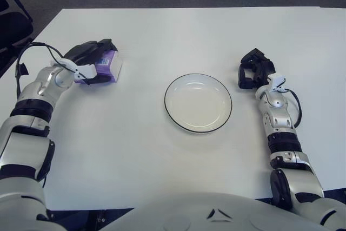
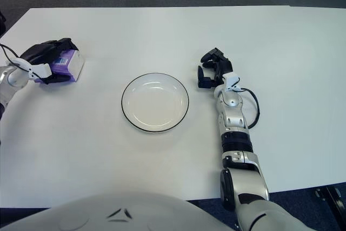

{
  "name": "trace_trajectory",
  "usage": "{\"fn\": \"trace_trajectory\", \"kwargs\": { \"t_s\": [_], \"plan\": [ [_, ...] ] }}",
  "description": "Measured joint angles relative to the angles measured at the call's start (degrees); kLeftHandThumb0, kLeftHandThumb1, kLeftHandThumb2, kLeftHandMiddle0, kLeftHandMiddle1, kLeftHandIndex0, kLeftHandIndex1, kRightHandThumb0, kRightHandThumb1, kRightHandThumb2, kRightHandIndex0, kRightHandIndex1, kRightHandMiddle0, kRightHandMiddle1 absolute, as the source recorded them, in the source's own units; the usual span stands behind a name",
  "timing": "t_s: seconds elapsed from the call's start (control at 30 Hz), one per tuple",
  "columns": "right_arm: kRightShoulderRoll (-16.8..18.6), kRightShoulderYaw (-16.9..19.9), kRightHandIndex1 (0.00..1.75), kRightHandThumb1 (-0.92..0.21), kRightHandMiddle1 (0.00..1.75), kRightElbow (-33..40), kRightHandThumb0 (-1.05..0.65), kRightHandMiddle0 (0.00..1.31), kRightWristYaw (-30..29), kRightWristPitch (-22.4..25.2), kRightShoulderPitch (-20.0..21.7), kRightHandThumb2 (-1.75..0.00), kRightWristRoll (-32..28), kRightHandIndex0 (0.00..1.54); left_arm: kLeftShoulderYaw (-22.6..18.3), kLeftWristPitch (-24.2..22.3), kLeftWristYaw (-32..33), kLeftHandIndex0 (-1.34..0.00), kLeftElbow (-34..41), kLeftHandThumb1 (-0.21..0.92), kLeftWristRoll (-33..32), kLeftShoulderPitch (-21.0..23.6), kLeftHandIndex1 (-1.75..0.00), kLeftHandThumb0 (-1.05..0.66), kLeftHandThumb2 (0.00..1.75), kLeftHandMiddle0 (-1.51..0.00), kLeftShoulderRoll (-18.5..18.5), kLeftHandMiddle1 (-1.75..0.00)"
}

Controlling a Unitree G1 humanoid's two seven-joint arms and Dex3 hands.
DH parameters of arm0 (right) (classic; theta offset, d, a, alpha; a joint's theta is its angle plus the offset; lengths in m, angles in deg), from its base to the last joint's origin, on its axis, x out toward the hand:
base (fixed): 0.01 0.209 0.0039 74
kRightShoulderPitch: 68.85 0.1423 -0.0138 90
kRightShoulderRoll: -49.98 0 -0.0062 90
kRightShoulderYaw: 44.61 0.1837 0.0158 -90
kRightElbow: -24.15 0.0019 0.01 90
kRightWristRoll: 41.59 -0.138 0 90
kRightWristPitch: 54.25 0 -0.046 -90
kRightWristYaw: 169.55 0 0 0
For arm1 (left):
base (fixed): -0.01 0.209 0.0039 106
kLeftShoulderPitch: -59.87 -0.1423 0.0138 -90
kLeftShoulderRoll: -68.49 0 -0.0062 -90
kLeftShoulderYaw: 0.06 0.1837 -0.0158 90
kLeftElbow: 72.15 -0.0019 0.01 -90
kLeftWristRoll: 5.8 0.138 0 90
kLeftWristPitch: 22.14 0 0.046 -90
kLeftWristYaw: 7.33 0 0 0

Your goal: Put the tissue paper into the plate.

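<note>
Plate (image 1: pixel 198 103) mid-table (image 1: pixel 162 36) — tissue pack (image 1: pixel 108 66) far left, right robot hand (image 1: pixel 253 72) just right.

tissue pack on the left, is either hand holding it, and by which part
The left hand has its fingers around the near end of the tissue pack. The right hand holds nothing.

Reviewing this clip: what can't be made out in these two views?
- Tissue pack: the left hand covers its near side in both views; whether it is lifted off the table is unclear.
- Right hand, right of the plate: palm faces the plate, and finger contact with the table is hidden.
</note>
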Motion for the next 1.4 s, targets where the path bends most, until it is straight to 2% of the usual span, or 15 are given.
{"fn": "trace_trajectory", "kwargs": {
  "t_s": [0.3, 0.53, 1.0, 1.2, 1.4],
  "plan": [
    [-0.09, 0.07, 1.66, -0.15, 1.75, 0.00, -0.01, 0.49, 0.11, -0.02, -0.10, -1.50, 0.00, 0.80, -0.29, -1.02, 5.94, -1.02, 4.74, 0.32, 1.51, -2.81, -1.75, -0.11, 1.36, -1.32, -0.47, -1.75],
    [-0.43, 0.12, 1.66, -0.15, 1.75, 0.00, -0.01, 0.49, 0.24, -0.05, -0.21, -1.50, -0.01, 0.80, -0.83, -3.73, 7.35, -1.06, 12.24, 0.32, 1.62, -4.80, -1.75, -0.11, 1.36, -1.36, -3.50, -1.75],
    [-0.54, 0.02, 1.66, -0.14, 1.75, -0.27, -0.01, 0.49, 0.27, -0.18, -0.17, -1.50, 0.01, 0.80, -2.87, -1.50, 9.95, -1.09, 18.80, 0.25, 1.04, -3.82, -1.75, -0.05, 1.41, -1.32, -8.93, -1.75],
    [-0.66, -0.05, 1.67, -0.14, 1.75, -0.50, -0.01, 0.49, 0.26, -0.22, -0.11, -1.50, 0.02, 0.80, -3.12, -1.05, 9.78, -1.10, 20.73, 0.25, 0.82, -1.93, -1.75, -0.04, 1.41, -1.32, -11.13, -1.75],
    [-0.74, -0.17, 1.68, -0.15, 1.75, -0.59, -0.01, 0.48, 0.25, -0.20, -0.07, -1.51, 0.05, 0.79, -3.33, -0.43, 8.11, -1.11, 25.93, 0.25, -1.14, -0.88, -1.75, -0.06, 1.41, -1.33, -13.70, -1.75]
  ]
}}
